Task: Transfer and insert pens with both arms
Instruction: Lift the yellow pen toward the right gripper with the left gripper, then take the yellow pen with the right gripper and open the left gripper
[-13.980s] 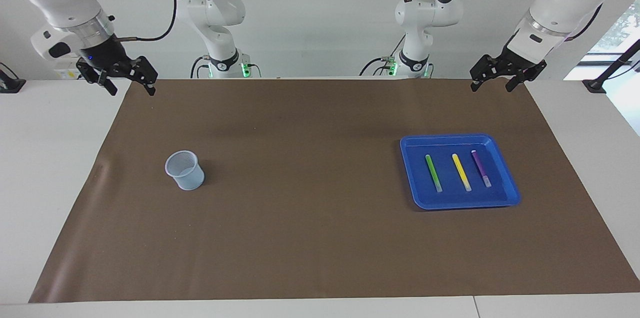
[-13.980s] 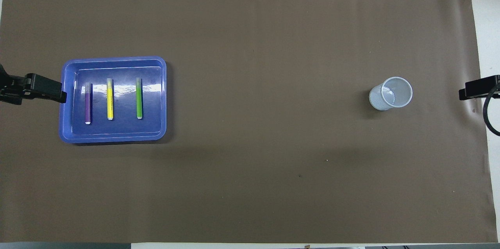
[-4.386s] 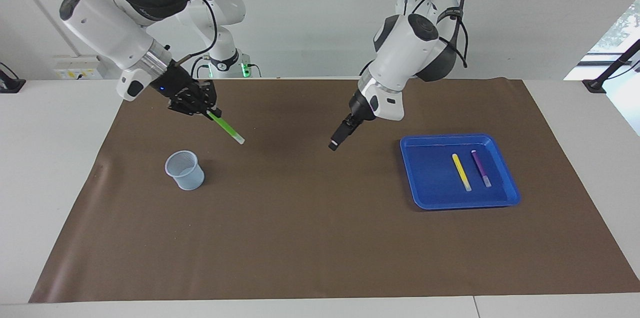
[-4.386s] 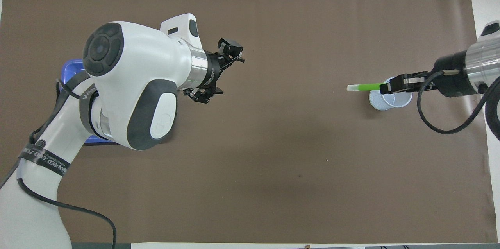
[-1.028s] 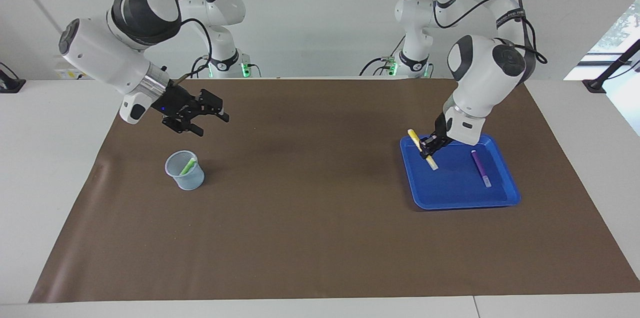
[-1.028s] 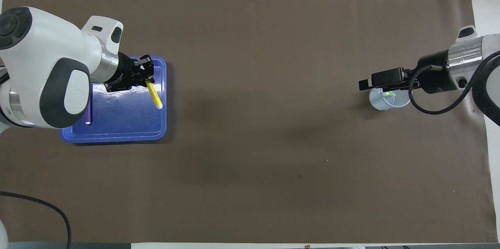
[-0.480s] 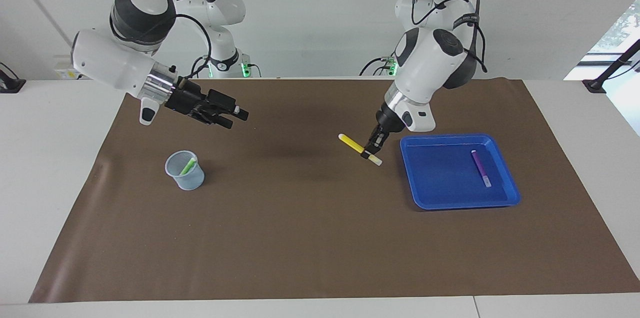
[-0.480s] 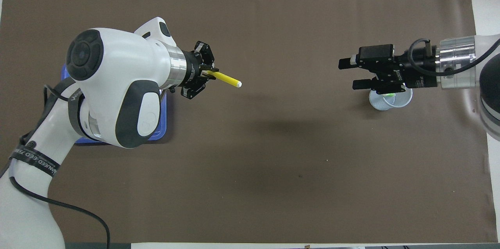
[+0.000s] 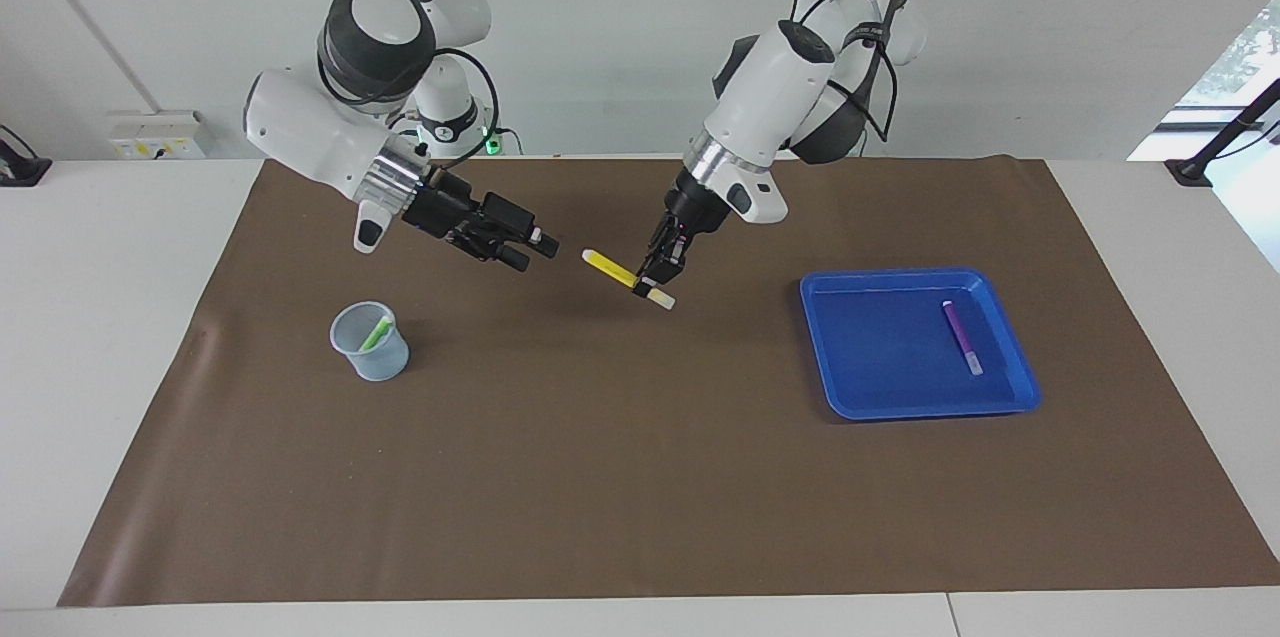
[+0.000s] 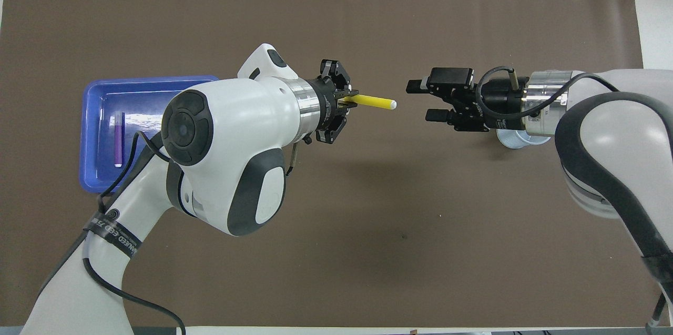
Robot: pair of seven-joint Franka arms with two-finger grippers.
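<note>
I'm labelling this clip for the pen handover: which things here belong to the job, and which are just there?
Part of the job:
- yellow pen, held by the left end effector above the mat
- right end effector, open, facing it
- green pen, in the cup
- purple pen, in the blue tray

Just there:
- brown mat

Yellow pen [image 9: 622, 277] — now mid-table, aloft

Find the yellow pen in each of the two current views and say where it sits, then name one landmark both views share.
Facing view: the yellow pen is near the middle, in the left gripper, above the brown mat.
Overhead view: the yellow pen is upper middle, pointing at the open right gripper.
Shared landmark: the blue tray, at the left arm's end of the table.
</note>
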